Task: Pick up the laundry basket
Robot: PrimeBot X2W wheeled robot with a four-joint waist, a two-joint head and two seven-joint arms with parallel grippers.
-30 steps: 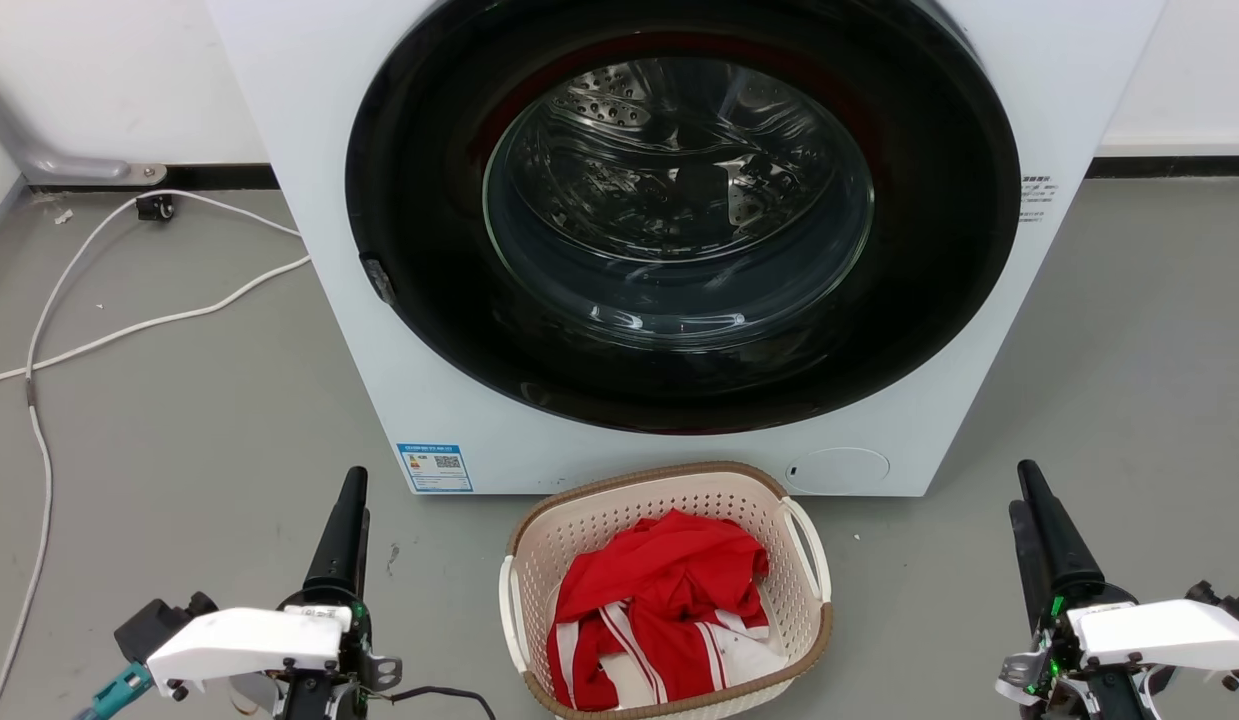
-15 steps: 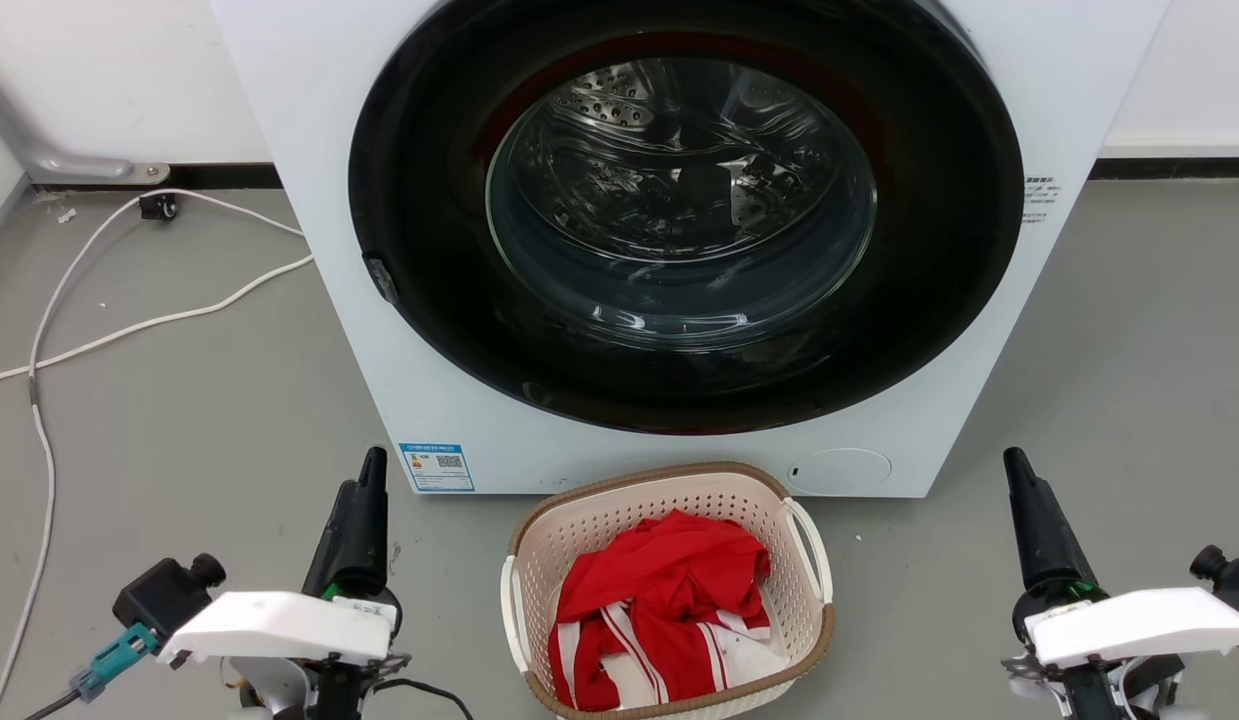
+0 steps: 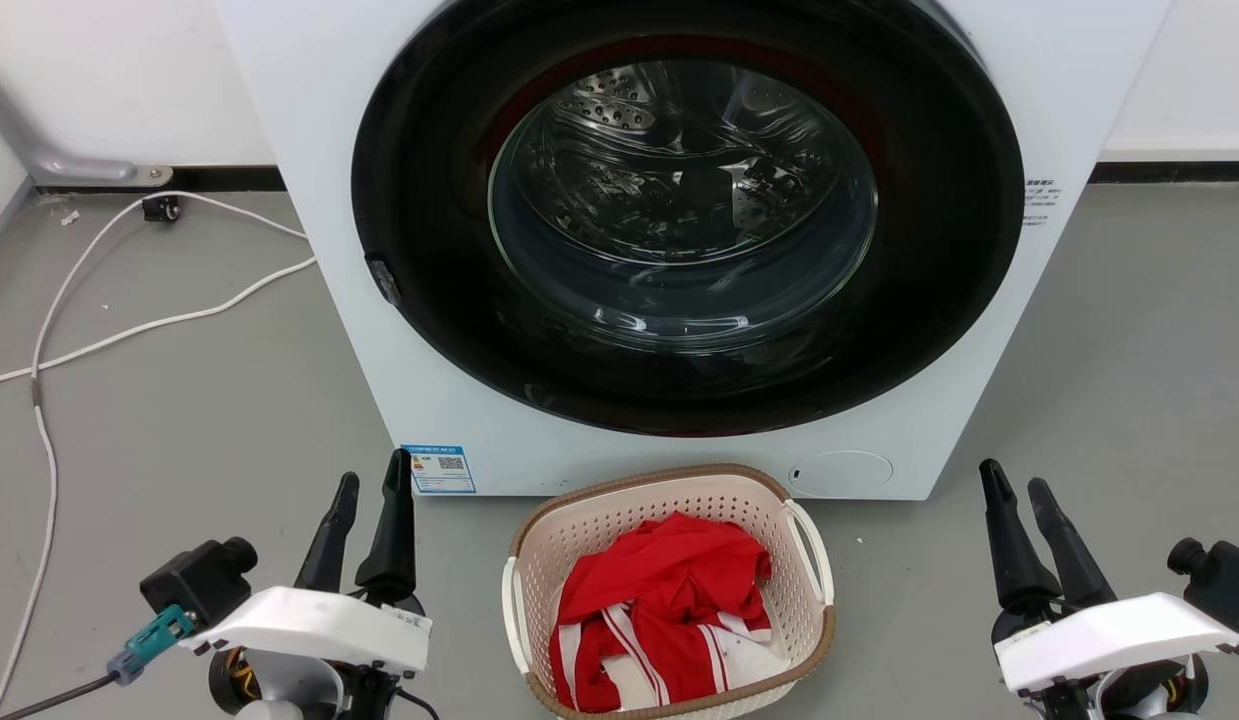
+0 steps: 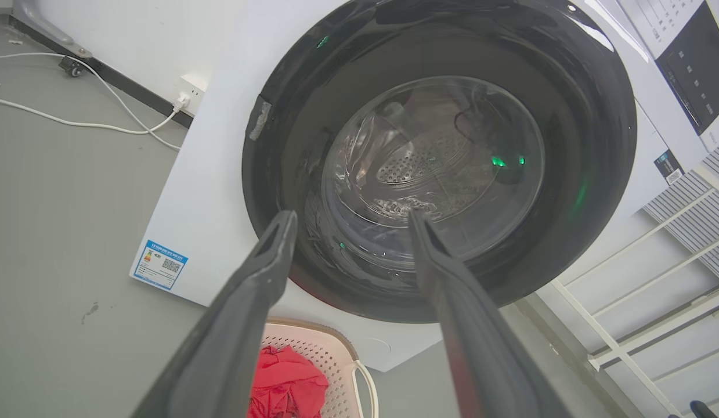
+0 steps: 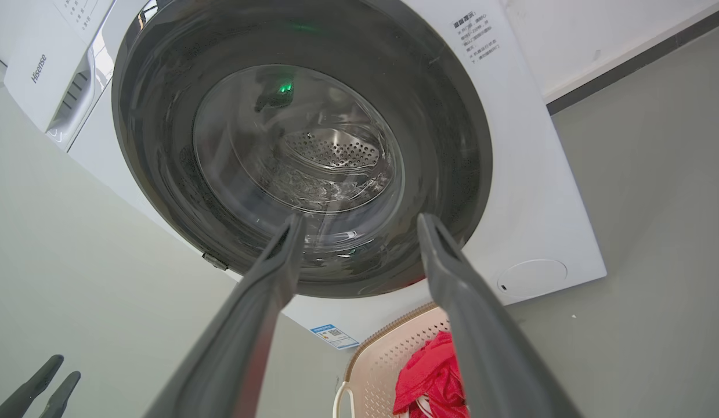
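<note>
The cream-white perforated plastic laundry basket (image 3: 599, 530) sits on the smooth grey floor (image 3: 179, 420) just in front of the big white washing machine (image 3: 299, 150), between the two arms and not yet touched. The left claw (image 3: 374, 470) and the right claw (image 3: 1013, 478) both hover off to either side with their long dark fingers spread and nothing in them. The basket is a rounded rectangle with a brown woven-look rim, and a thin white loop handle on each side, one to the robot's left (image 3: 511, 610) and one to its right (image 3: 809, 550). Those slim, slick loops look like the tricky part to me: tapered fingers could slide off the glossy plastic or miss the loop and poke the holed wall instead. The basket looks light and the floor smooth, so a push from one side would likely skate it away or nudge it against the machine. If one claw grips before the other or lifts higher, the basket would tip, and the crumpled red-and-white garment (image 3: 669, 600) – soft, loosely heaped – could slump toward the low side or spill out. The machine's round black door with its domed glass window (image 3: 679, 210) looms close behind, so an arm reaching too far forward might knock it. The white cable (image 3: 129, 325) trails over the floor well apart from the left claw.
</note>
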